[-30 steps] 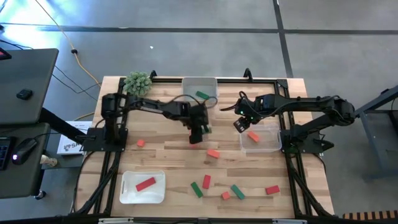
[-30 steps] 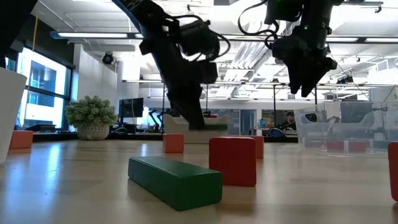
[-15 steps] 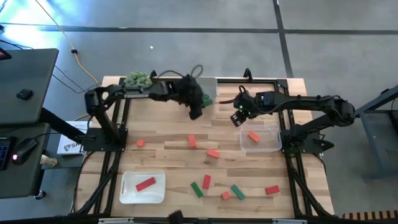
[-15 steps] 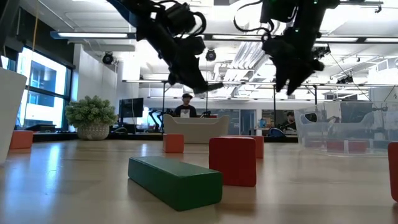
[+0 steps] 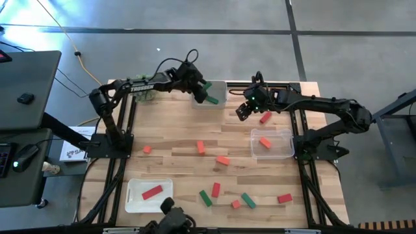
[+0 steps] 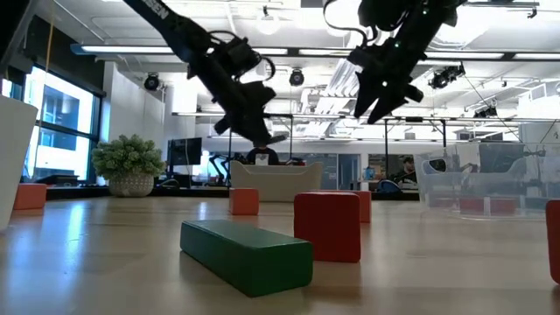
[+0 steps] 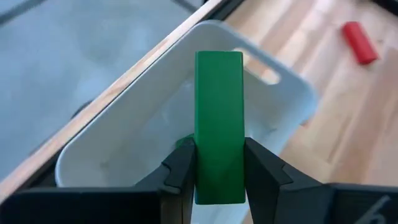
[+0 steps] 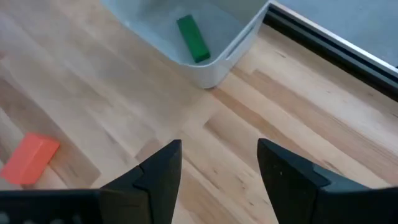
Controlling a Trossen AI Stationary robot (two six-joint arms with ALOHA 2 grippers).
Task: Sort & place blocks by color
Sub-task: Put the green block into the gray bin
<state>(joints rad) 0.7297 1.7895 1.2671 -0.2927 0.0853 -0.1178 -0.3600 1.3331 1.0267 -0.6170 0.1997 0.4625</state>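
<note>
Green block (image 7: 219, 149) is clamped lengthwise between the fingers of my left gripper (image 7: 217, 180), held above the white tray (image 5: 218, 86) at the table's far edge, where another green block (image 8: 193, 38) already lies; I judge this tray to be the green bin and a release due next. Across the bare wood between, red (image 5: 216, 189), coral (image 5: 223, 160) and green (image 5: 205, 197) blocks lie unsorted. My right gripper (image 8: 214, 171) hovers empty, jaws half open, near the clear tray (image 5: 288, 151) holding a coral block (image 5: 264, 142), presumably positioned to fetch more. Risk: the green block catching the rim on release.
</note>
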